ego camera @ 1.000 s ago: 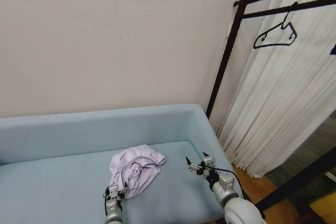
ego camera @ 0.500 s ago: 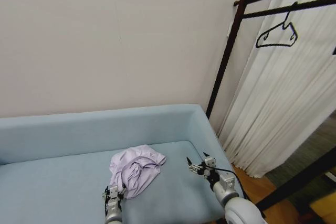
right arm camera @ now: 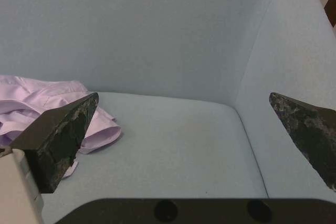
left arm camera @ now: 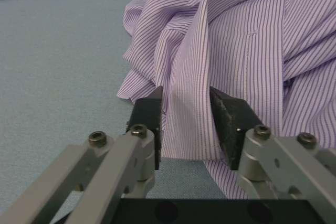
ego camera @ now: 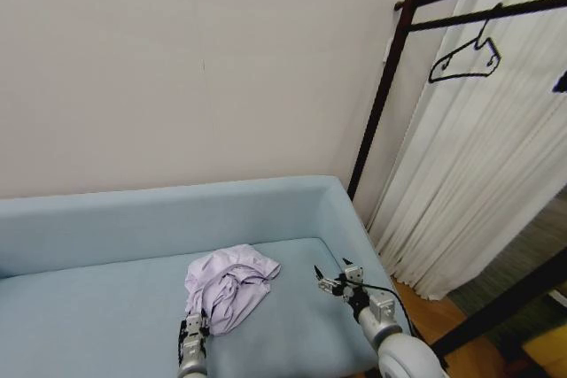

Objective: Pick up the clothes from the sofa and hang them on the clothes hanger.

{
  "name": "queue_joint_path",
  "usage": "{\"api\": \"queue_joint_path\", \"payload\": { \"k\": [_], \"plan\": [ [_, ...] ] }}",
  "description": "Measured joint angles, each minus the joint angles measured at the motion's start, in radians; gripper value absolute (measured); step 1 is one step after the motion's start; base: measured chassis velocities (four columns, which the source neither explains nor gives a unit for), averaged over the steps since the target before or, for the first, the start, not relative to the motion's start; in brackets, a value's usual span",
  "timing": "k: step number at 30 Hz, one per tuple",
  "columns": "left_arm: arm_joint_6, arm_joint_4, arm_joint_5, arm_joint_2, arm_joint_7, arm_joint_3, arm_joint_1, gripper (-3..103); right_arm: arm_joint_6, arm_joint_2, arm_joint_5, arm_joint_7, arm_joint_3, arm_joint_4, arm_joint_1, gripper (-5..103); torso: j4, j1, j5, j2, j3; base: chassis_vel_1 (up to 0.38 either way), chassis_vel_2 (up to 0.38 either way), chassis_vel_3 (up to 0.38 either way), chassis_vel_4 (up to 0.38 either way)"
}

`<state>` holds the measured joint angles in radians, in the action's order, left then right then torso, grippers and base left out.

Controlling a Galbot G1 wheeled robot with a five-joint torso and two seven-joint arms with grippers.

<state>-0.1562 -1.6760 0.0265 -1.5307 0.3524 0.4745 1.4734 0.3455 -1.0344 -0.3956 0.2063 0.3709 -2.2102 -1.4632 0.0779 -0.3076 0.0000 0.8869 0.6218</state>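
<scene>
A crumpled purple striped shirt (ego camera: 229, 288) lies on the seat of the light blue sofa (ego camera: 106, 227). My left gripper (ego camera: 192, 332) is at the shirt's near edge. In the left wrist view its fingers (left arm camera: 147, 121) are partly open and closing, with a fold of the shirt (left arm camera: 247, 51) between the pads, not yet pinched. My right gripper (ego camera: 332, 281) hovers wide open over the seat near the sofa's right arm, apart from the shirt (right arm camera: 31, 98); its fingers (right arm camera: 58, 137) hold nothing. A black hanger (ego camera: 465, 59) hangs on the dark clothes rack (ego camera: 383, 86) at the upper right.
A white curtain (ego camera: 469, 192) hangs behind the rack, to the right of the sofa. The sofa's right arm (right arm camera: 283, 66) rises close by my right gripper. Wooden floor (ego camera: 443, 316) and a dark rack bar (ego camera: 505, 303) lie at the lower right.
My left gripper has drawn back slightly toward me at the shirt's edge. The hanger has swung a little on the rail. The right arm has stayed put.
</scene>
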Motion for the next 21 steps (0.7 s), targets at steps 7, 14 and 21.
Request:
{"api": "queue_joint_path", "payload": {
  "k": [7, 14, 21],
  "plan": [
    [-0.003, 0.008, 0.001, 0.001, -0.005, -0.003, -0.008, 3, -0.001, -0.001, 0.0, 0.0, 0.009, -0.002, -0.001, 100, 0.0, 0.0, 0.0, 0.0, 0.0, 0.0, 0.0, 0.0, 0.0],
    [-0.001, 0.01, 0.001, 0.003, -0.007, -0.003, -0.01, 1, -0.002, 0.0, -0.005, 0.001, 0.01, -0.005, 0.004, 100, 0.0, 0.0, 0.0, 0.0, 0.0, 0.0, 0.0, 0.0, 0.0],
    [0.02, -0.048, 0.005, 0.033, -0.026, 0.006, -0.003, 1, 0.012, 0.063, -0.087, 0.025, 0.006, -0.005, 0.073, 100, 0.0, 0.0, -0.0001, 0.0, 0.0, 0.0, 0.0, 0.0, 0.0]
  ]
}}
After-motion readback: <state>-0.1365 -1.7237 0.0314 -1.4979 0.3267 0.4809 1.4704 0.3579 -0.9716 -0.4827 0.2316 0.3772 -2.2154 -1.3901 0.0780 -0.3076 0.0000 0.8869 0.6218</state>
